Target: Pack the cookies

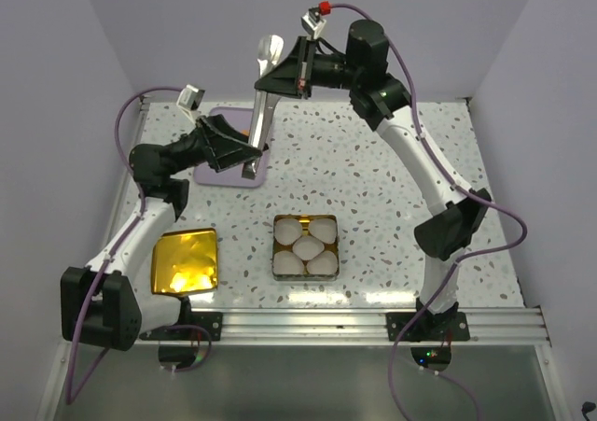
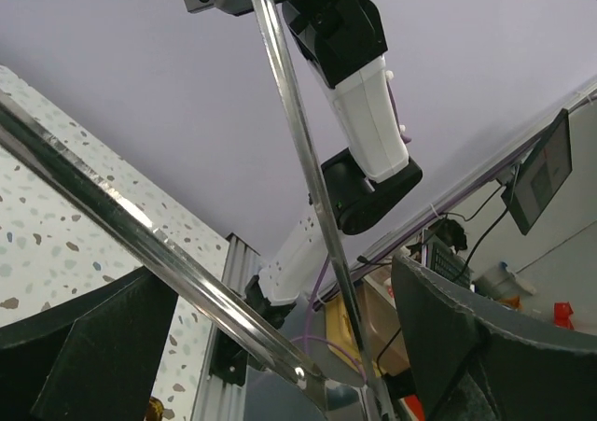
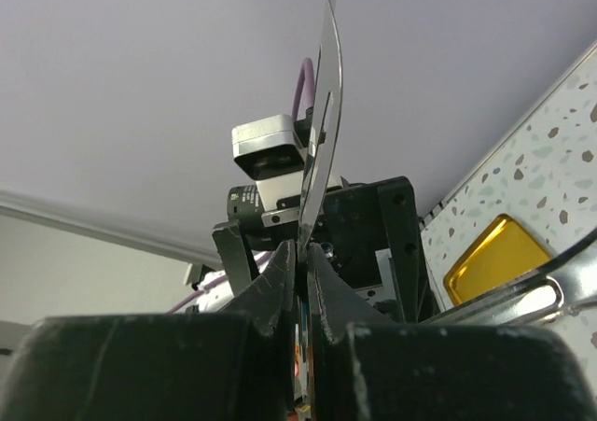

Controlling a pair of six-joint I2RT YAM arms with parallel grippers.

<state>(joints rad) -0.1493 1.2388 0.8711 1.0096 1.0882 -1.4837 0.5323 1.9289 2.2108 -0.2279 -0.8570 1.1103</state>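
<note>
An orange cookie shows in part on the purple mat. A pair of silver metal tongs [image 1: 261, 104] hangs tilted above the back of the table. My right gripper [image 1: 300, 66] is shut on its upper part; in the right wrist view [image 3: 303, 248] the fingers pinch a thin blade of the tongs [image 3: 320, 132]. My left gripper [image 1: 244, 157] is open around the tongs' lower end. In the left wrist view [image 2: 280, 346] both tong arms [image 2: 140, 239] pass between the wide-apart fingers [image 2: 457, 346]. A square tin [image 1: 276, 253] holds several white scalloped paper cups.
A purple mat [image 1: 224, 122] lies at the back left, partly hidden under my left gripper. A gold tin lid [image 1: 185, 260] lies at the front left and shows in the right wrist view [image 3: 494, 258]. A metal rail [image 1: 373, 323] runs along the near edge.
</note>
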